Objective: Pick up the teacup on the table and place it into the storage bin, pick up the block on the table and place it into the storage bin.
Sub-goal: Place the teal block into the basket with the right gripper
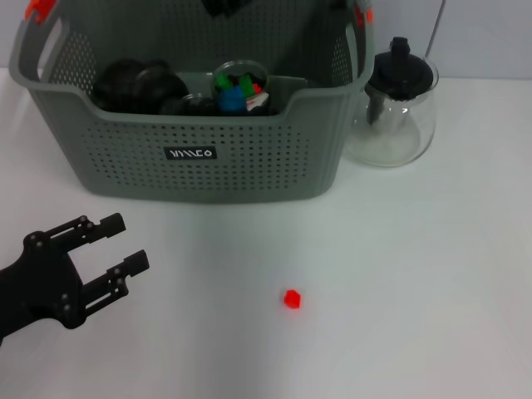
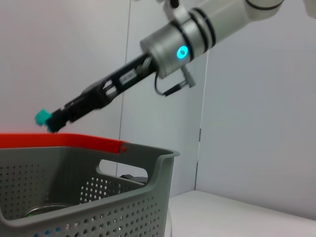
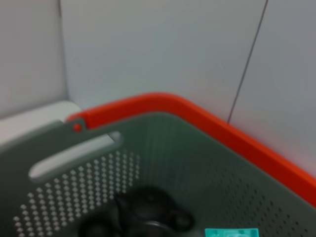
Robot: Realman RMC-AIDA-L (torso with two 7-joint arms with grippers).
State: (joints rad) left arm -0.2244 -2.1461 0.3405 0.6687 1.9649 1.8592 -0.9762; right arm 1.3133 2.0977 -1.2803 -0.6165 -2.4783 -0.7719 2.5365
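Head view, left to right: left gripper (image 1: 125, 243) low over the white desk (image 1: 416, 274) near its left front, jaws spread, nothing between them. Behind it, grey perforated storage bin (image 1: 199, 166) with orange clips at the handles; inside are dark rounded items and a clear container holding coloured pieces. Small red block (image 1: 291, 298) lies alone on the desk in front of the bin, well apart from the left gripper. Clear glass teapot (image 1: 399, 108) with black lid stands just beside the bin's right end. Left wrist view: right gripper (image 2: 49, 120) is above the bin's orange rim, jaws pinching a small teal block (image 2: 43, 117). Teacup not identifiable.
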